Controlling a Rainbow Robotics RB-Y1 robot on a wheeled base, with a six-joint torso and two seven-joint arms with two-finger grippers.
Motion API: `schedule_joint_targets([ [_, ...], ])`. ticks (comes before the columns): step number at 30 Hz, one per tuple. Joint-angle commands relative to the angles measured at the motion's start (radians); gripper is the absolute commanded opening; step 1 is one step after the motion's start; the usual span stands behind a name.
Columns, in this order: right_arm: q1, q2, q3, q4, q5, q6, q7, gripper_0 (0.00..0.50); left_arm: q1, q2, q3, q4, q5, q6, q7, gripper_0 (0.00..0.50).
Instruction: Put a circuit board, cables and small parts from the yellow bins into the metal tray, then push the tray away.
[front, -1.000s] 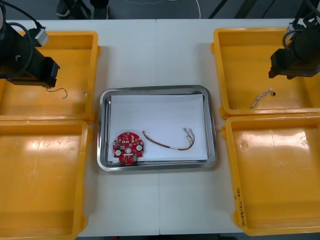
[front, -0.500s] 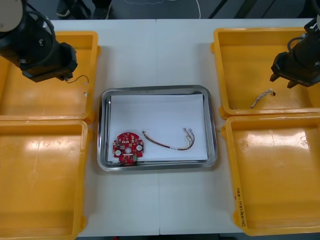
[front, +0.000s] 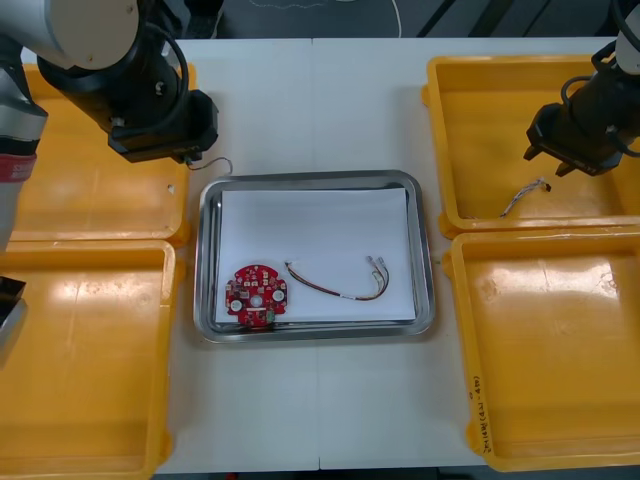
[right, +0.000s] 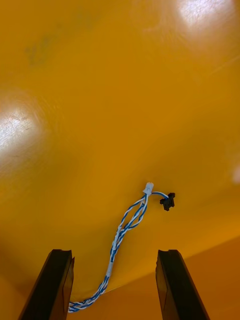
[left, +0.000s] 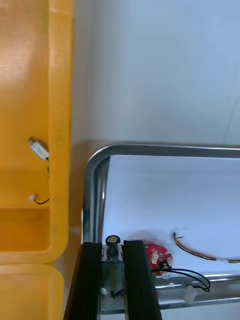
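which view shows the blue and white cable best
The right wrist view: the cable lies on the bin floor ahead of the right gripper's open fingers, twist and connectors plain. The front view shows the cable as a small pale strand by that gripper. The left wrist view looks at the tray.

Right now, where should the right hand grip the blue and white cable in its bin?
Grip the twisted middle of the blue and white cable, coming straight down with the right hand. It lies flat on the yellow bin floor, that stretch between the open fingers; its ends are small.
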Motion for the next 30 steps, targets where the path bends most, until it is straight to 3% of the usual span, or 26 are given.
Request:
schedule_joint_targets([
  [1,-0.009,0.014,-0.016,-0.010,-0.012,-0.008,-0.109,0.479,-0.056,-0.052,-0.060,-0.020,-0.021,0.008,0.096,0.000],
  [9,-0.009,0.022,0.044,-0.010,-0.016,-0.010,-0.183,0.479,-0.055,-0.104,-0.163,0.066,-0.062,0.001,0.089,0.000],
  [17,0.007,0.036,0.050,-0.010,-0.018,-0.007,-0.211,0.479,-0.055,-0.144,-0.227,0.163,-0.078,-0.114,0.070,0.000],
  [30,0.037,0.053,0.065,-0.010,-0.021,-0.008,-0.232,0.479,-0.055,-0.171,-0.296,0.270,-0.088,-0.195,0.044,0.000],
])
